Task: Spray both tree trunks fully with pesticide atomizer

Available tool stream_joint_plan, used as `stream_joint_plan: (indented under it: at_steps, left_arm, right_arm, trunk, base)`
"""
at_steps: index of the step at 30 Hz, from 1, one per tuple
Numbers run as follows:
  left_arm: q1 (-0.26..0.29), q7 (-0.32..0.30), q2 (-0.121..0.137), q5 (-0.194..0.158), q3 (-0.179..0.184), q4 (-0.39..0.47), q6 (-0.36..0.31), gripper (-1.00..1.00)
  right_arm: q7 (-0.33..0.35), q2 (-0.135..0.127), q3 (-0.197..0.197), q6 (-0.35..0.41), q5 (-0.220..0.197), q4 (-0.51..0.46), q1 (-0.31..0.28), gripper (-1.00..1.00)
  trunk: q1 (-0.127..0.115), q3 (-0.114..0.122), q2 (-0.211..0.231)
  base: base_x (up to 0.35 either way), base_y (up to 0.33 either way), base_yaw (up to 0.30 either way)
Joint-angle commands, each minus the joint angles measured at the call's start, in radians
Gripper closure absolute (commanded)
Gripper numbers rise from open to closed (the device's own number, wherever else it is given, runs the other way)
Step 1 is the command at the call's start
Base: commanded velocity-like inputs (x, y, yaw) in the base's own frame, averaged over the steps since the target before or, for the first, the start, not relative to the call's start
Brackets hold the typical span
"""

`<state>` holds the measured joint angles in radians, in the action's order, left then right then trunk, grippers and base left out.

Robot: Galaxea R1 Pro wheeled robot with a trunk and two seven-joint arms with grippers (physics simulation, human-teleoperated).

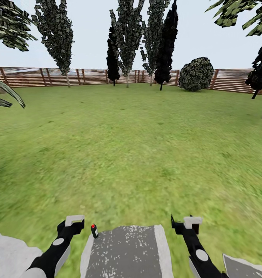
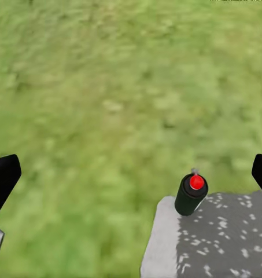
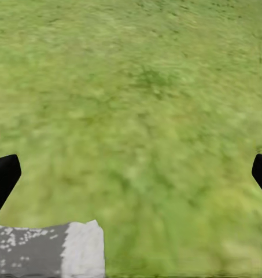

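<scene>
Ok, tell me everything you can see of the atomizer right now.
The pesticide atomizer is a small, slim, dark bottle with a red spot on top. It stands upright at the front corner of a grey, white-speckled paving stone, right beside the grass. Nothing grips it: the left gripper is apart from it, to its left, jaws open.

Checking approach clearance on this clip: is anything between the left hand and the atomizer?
Nothing visible blocks it. The pesticide atomizer stands upright at the corner of a grey stepping stone, just beside the left hand, with bare grass between them. The hand looks open.
</scene>
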<state>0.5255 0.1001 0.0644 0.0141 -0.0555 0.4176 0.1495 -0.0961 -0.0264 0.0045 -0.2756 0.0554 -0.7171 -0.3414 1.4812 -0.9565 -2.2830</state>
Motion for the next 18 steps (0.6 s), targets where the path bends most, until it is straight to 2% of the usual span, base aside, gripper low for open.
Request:
stream_joint_plan:
  at_steps: [1,5,18]
  left_arm:
    - [0.000,-0.002,-0.001,0.001,0.000,-0.003,0.008,-1.00]
    - [-0.001,-0.003,-0.002,0.001,0.000,-0.010,0.020,-1.00]
    - [-0.001,-0.003,-0.001,0.001,-0.002,-0.020,0.022,-1.00]
  right_arm:
    - [0.000,0.000,0.001,-0.001,0.001,0.027,0.000,-1.00]
    - [0.002,0.000,0.001,-0.003,0.001,0.061,-0.001,-1.00]
    - [0.002,0.000,0.002,-0.005,0.001,0.069,-0.001,-1.00]
  trunk:
    - [0.000,0.000,0.000]
    - [0.000,0.000,0.000]
    - [0.000,0.000,0.000]
  base:
    - [0.012,0.000,0.000]
    - [0.197,0.000,0.000]
    - [0.322,0.000,0.000]
